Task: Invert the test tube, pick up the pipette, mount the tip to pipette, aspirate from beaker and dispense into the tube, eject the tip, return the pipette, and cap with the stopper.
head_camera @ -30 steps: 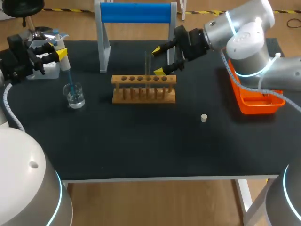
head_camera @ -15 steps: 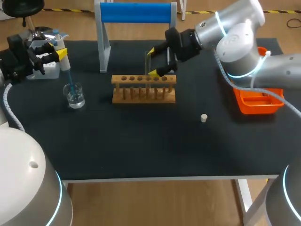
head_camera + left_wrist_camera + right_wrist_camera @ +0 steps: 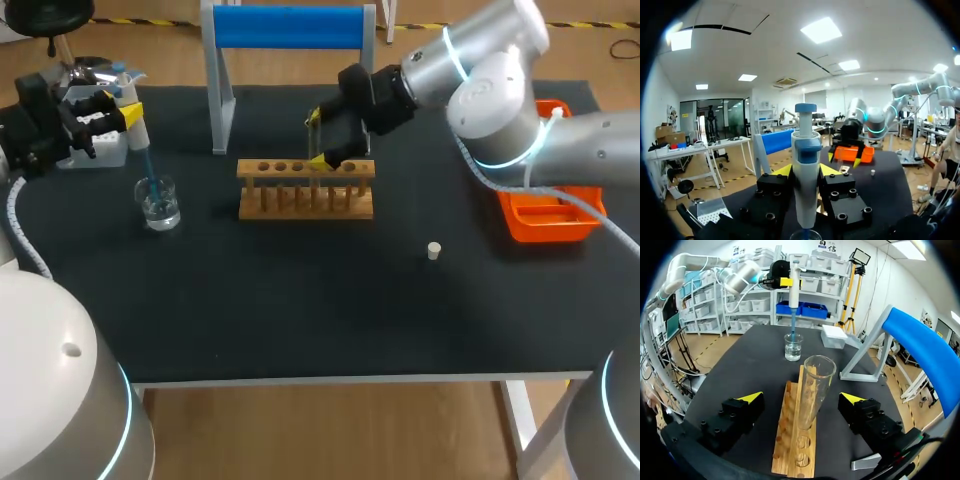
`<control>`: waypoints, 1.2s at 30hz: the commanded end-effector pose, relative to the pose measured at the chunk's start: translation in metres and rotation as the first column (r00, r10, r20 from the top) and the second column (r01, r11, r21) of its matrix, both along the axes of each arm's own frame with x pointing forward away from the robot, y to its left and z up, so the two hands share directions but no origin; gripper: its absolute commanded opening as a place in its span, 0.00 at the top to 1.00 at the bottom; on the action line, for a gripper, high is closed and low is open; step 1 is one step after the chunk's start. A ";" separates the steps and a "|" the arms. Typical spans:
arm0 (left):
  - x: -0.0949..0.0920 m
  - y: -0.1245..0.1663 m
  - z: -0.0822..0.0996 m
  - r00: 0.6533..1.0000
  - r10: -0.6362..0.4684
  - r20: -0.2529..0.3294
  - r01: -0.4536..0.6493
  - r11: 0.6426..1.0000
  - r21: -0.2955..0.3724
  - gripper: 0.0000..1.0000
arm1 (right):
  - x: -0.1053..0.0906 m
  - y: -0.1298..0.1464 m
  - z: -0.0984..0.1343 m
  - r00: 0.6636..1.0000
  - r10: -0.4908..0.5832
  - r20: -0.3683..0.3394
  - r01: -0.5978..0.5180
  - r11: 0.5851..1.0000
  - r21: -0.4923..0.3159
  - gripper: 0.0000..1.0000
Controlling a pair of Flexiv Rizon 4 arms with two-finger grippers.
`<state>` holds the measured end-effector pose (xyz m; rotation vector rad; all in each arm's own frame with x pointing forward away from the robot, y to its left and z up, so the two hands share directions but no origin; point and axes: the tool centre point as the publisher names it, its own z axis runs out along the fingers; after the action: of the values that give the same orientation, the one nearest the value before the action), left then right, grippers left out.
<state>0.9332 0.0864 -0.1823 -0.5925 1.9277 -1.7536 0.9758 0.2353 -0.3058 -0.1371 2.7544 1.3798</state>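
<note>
Right gripper point(image 3: 801, 398) sits spread wide around the test tube point(image 3: 815, 385) in the rack point(image 3: 790, 450), with clear gaps on both sides. Left gripper point(image 3: 806, 170) pinches the pipette point(image 3: 806, 150); the beaker point(image 3: 805, 234) under it is mostly cut off in the left wrist view.

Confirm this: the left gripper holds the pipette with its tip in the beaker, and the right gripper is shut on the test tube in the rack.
Wrong on the right gripper: the right wrist view shows it open, the test tube between its fingers but untouched. The rest stands.

Black matte table top point(image 3: 300, 320), pale leg point(image 3: 520, 425) at near edge. Wood-tone floor point(image 3: 330, 430) below. White ceiling, bright square light panels point(image 3: 822, 30).
</note>
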 end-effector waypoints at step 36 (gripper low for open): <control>-0.003 0.000 0.004 1.000 0.006 0.008 -0.006 1.000 0.004 1.00 | 0.003 0.006 -0.003 1.000 -0.008 0.000 0.008 1.000 -0.024 0.00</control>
<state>0.9334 0.0871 -0.1807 -0.5854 1.9247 -1.7502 0.9784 0.2419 -0.3094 -0.1263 2.7660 1.3489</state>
